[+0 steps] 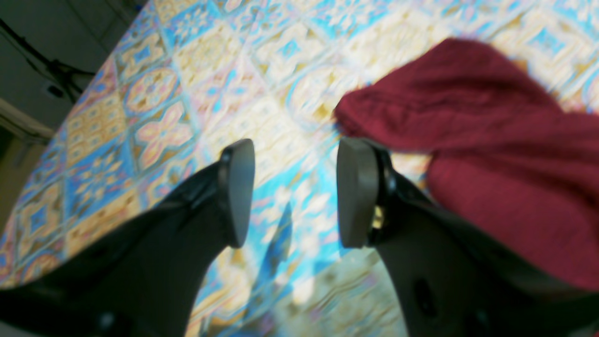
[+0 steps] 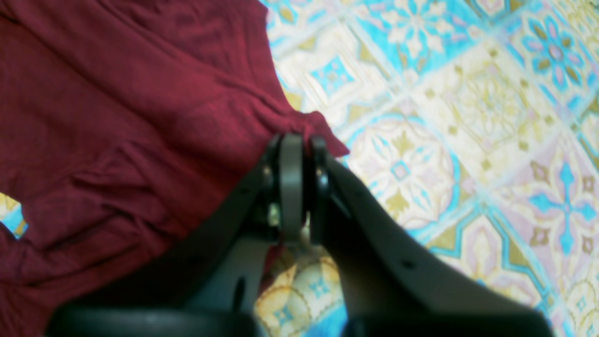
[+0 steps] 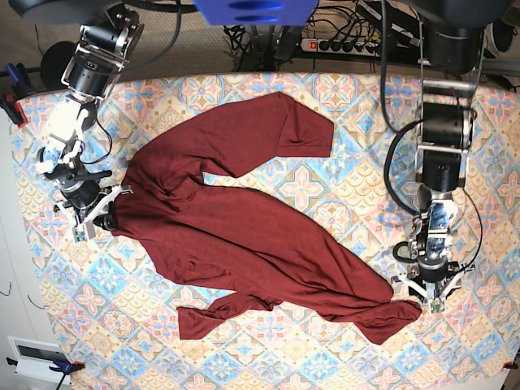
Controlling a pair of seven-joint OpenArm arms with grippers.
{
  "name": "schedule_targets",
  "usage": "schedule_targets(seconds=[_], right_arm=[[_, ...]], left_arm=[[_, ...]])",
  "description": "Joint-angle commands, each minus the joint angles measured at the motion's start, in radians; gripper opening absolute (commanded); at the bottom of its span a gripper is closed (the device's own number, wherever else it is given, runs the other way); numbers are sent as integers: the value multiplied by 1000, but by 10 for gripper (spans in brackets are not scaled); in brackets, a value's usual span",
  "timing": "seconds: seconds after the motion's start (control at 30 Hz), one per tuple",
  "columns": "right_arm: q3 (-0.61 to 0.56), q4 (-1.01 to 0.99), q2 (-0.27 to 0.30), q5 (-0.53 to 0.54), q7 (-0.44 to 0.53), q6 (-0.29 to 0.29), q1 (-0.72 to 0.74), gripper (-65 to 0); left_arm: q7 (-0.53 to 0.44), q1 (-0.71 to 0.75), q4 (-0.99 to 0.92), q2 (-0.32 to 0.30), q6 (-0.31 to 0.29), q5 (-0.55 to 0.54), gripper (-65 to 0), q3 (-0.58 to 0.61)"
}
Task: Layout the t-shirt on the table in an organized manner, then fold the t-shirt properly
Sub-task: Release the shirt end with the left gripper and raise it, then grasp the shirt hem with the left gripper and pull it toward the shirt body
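Observation:
The maroon t-shirt lies crumpled and stretched diagonally across the patterned table, one sleeve folded up toward the far edge. At the table's left side, my right gripper is shut on a corner of the t-shirt; in the right wrist view the right gripper pinches that fabric edge between its pads. Over on the right, my left gripper sits just beside the t-shirt's lower right end. The left wrist view shows the left gripper open with only tablecloth between its fingers and the t-shirt just to its right.
A power strip and cables lie beyond the far table edge. Clamps hold the cloth at the left edge. The floor drops off past the table edge in the left wrist view.

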Motion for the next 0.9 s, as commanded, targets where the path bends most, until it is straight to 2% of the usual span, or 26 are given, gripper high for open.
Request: schedule_targets(seconds=[0.0,0.17,0.27,0.3,0.37,0.47,0.57,0.67,0.87], right_arm=[[3,17,17,18,25,2,20,-650],[3,17,17,18,25,2,20,-650],[3,20,17,18,25,2,20,-650],[3,27,17,18,25,2,19,-650],[3,28,17,18,25,2,19,-650],[3,28,17,18,25,2,19,-650],[3,28,17,18,25,2,19,-650],[3,28,16,18,25,2,19,-650],[3,30,16,18,25,2,19,-650]], left_arm=[[-21,-22,36,-11,7,5,-378,-5],[50,-10,58,-2,3,7,-373,3],[66,-8,53,67,-3,-27,-368,-5],[102,-6,53,76,-28,-82,-354,-5],[226,-13,61,96,-83,-258,-346,-6],[304,-33,61,97,-92,-464,-346,-6],[336,-34,59,94,-92,-596,-346,-5],[338,-36,59,97,-92,-644,-346,1],[343,-36,53,140,-89,-641,-346,3]])
